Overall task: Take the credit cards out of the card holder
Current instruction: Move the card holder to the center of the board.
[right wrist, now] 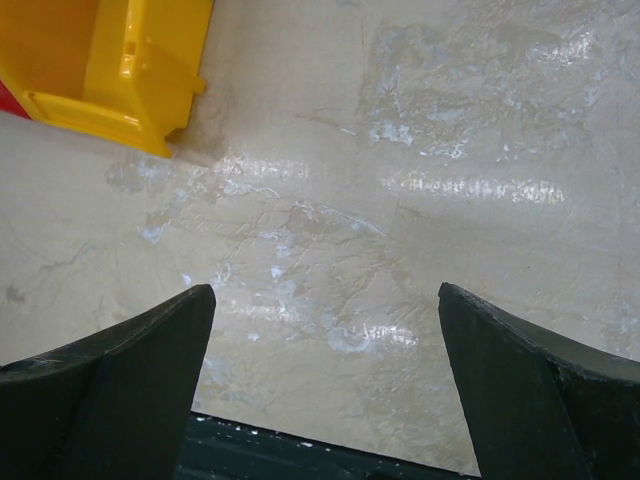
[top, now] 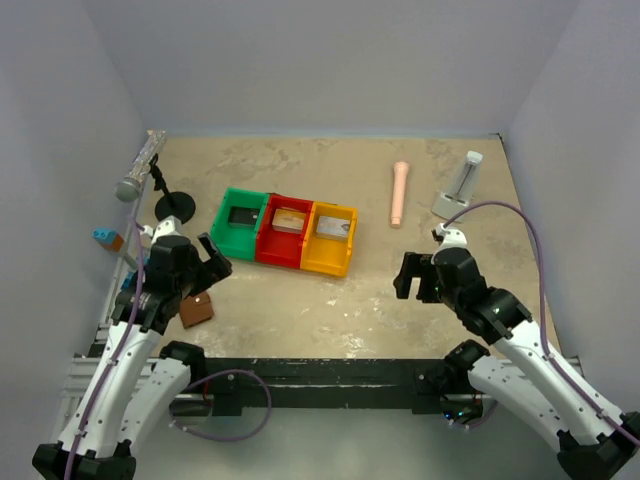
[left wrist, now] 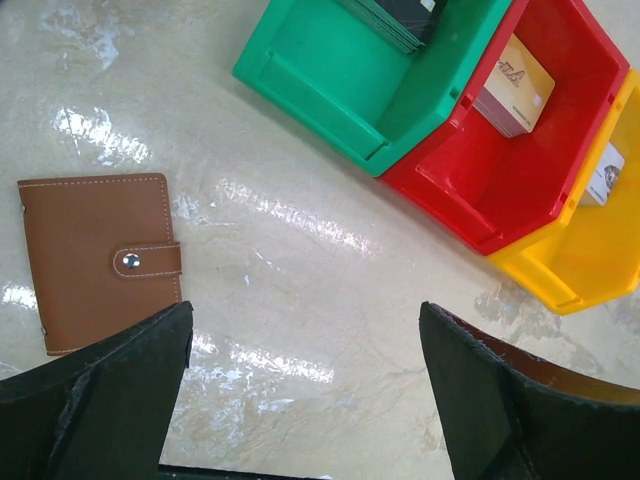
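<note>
The card holder [left wrist: 100,260] is a brown wallet lying flat on the table, closed by a snap strap; in the top view the card holder [top: 196,310] sits at the near left. My left gripper [left wrist: 305,315] hangs open just right of it, nothing between its fingers. A stack of cards lies in each bin: a dark one in the green bin [top: 243,215], a tan one [left wrist: 515,88] in the red bin, a pale one [top: 332,227] in the yellow bin. My right gripper [right wrist: 325,292] is open over bare table at the right.
The green [left wrist: 330,80], red [left wrist: 470,170] and yellow [left wrist: 570,260] bins stand side by side mid-table. A microphone [top: 140,165] on a stand and a blue-orange block [top: 107,239] are at far left. A pink cylinder [top: 400,193] and a white dispenser [top: 460,185] lie at the back right.
</note>
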Controlling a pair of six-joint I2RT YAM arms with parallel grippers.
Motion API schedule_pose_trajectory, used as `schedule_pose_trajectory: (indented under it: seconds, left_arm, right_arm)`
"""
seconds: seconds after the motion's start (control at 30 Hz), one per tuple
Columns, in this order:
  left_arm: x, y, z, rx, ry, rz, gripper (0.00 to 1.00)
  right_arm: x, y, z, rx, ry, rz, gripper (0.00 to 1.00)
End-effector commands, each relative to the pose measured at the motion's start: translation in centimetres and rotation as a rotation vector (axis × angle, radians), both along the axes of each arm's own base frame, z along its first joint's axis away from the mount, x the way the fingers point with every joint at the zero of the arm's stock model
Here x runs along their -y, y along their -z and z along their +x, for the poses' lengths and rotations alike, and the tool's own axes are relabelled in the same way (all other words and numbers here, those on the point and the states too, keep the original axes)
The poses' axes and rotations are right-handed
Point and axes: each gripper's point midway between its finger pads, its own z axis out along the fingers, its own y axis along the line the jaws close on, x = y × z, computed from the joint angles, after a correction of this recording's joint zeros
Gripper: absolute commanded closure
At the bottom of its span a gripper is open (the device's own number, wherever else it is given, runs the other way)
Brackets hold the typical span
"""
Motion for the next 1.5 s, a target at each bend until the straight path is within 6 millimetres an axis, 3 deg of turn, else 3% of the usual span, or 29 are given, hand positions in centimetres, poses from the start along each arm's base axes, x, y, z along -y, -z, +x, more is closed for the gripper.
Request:
schedule_pose_trajectory:
  seconds: [0.0, 0.37, 0.57, 0.6, 0.7, 0.83, 1.0, 1.27, 1.47]
  left_arm:
    - [0.6, -0.4, 0.1, 0.023, 0.019, -0.034, 0.0]
    - [-0.4, -0.2, -0.1, 0.058, -0.056, -0.033, 0.02]
    - [-2.5, 1.8, -1.0, 0.026, -0.218, -0.017, 0.05]
    - [-2.5, 1.9, -1.0, 0.031, -0.232, -0.026, 0.01]
    - [-3.2, 2.3, -1.3, 0.016, -0.302, -0.03, 0.0]
    - [-4.9, 4.1, -3.0, -0.101, -0.448, 0.012, 0.0]
    - [-5.5, 6.5, -4.5, -0.226, -0.578, 0.016, 0.0]
    - [-7.2, 8.1, -4.3, -0.3, -0.676, 0.116, 0.0]
    - [-7.1, 9.3, -3.0, -0.402, -0.659, 0.117, 0.0]
  right_arm:
    - [-0.9, -0.9, 0.1, 0.043, -0.063, 0.027, 0.01]
    - [-1.1, -2.3, 0.0, 0.071, -0.046, 0.08, 0.01]
    - [-3.0, -2.5, 0.8, 0.072, -0.051, 0.173, 0.01]
    - [-3.6, -2.5, 0.8, 0.062, -0.081, 0.185, 0.01]
    - [-4.9, -2.5, 0.4, 0.023, -0.153, 0.191, 0.01]
    - [-5.2, -1.6, 1.0, -0.01, -0.16, 0.163, 0.01]
    - [-7.1, -0.7, 1.0, -0.042, -0.222, 0.215, 0.01]
    - [-8.5, 0.3, 0.5, -0.076, -0.272, 0.273, 0.02]
    - [-8.7, -0.7, 0.0, -0.046, -0.313, 0.286, 0.02]
